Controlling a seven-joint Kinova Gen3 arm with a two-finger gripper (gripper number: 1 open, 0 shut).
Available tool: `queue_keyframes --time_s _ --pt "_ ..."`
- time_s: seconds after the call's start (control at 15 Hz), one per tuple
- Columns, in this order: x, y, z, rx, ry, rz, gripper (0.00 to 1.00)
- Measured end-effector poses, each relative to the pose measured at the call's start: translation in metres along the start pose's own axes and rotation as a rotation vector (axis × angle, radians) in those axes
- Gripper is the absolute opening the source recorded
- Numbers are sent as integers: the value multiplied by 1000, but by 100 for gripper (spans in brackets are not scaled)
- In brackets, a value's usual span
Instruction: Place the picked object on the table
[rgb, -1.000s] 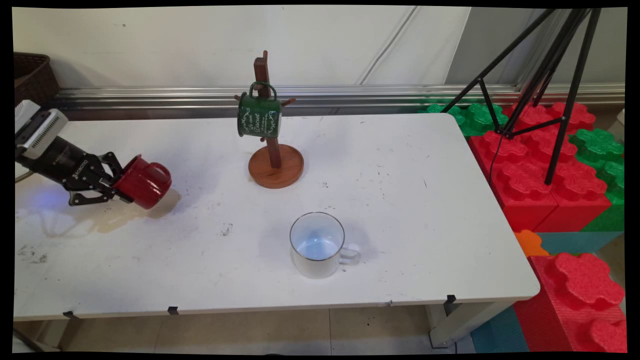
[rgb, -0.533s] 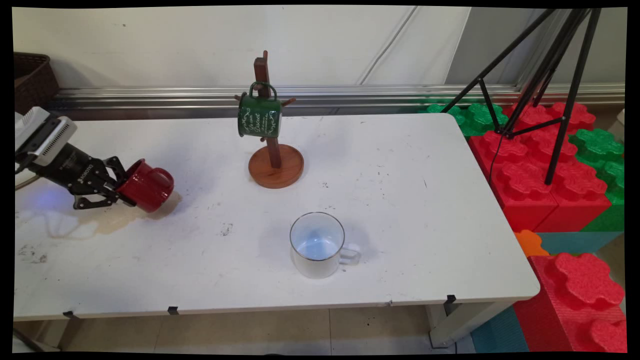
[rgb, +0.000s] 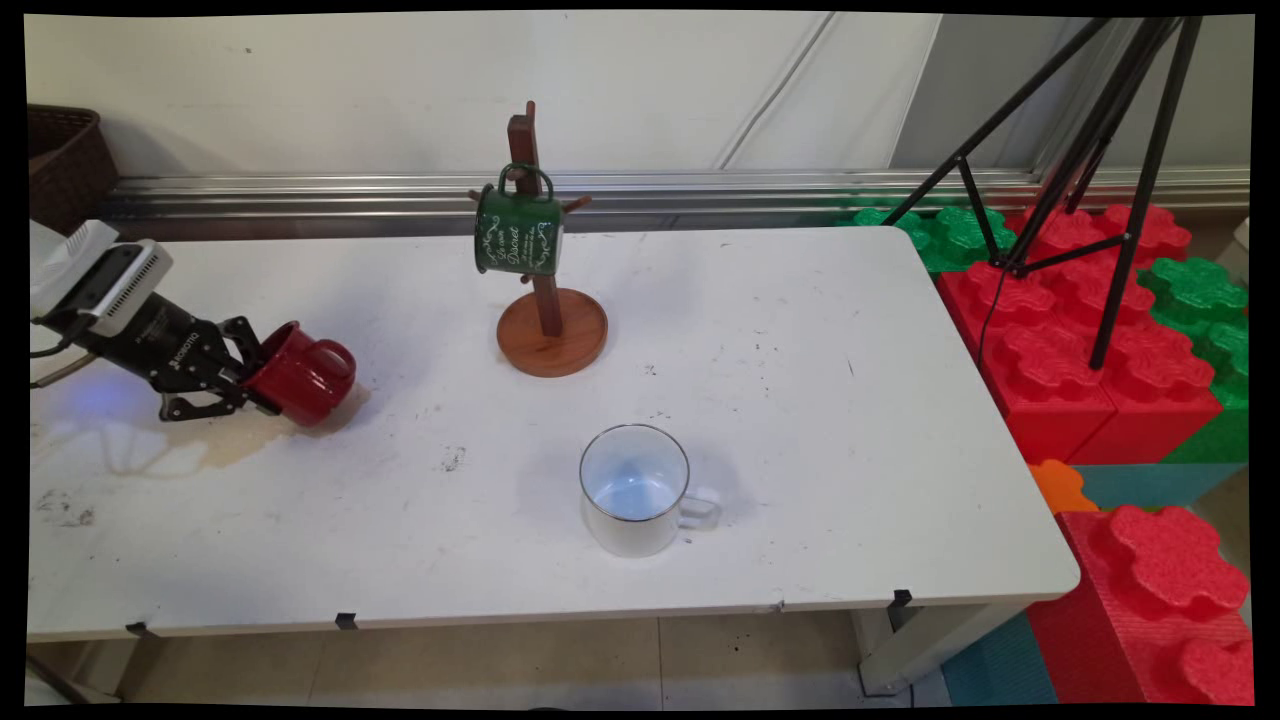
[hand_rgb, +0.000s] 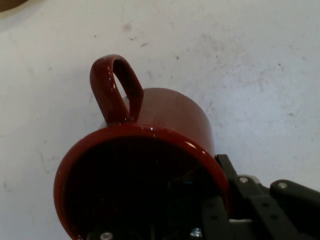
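My gripper (rgb: 258, 388) is shut on the rim of a red mug (rgb: 303, 374) at the left of the white table (rgb: 800, 420). The mug is tipped on its side, mouth toward the hand, handle up, and sits low over the tabletop. In the hand view the red mug (hand_rgb: 150, 150) fills the lower half, handle at the top, with one finger inside its dark mouth and the linkage outside its wall at the lower right. A green mug (rgb: 518, 232) hangs on a wooden mug tree (rgb: 550, 325) further back. A white mug (rgb: 636, 490) stands upright nearer the front.
A dark wicker basket (rgb: 62, 160) stands at the back left corner. Red and green foam blocks (rgb: 1100, 340) and a black tripod (rgb: 1090, 150) stand to the right of the table. A metal rail runs along the wall behind.
The gripper has carried the red mug a little to the right and lower toward the tabletop. The green and white mugs have not moved.
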Motion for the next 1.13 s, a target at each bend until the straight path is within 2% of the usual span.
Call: queue_keyframes --time_s 0.53,0.6,1.13 --pt "1 -2 8 -7 -14 -2 0" --pt "1 -2 8 -8 -14 -1 100" --pt "5 -14 13 -8 -14 7 100"
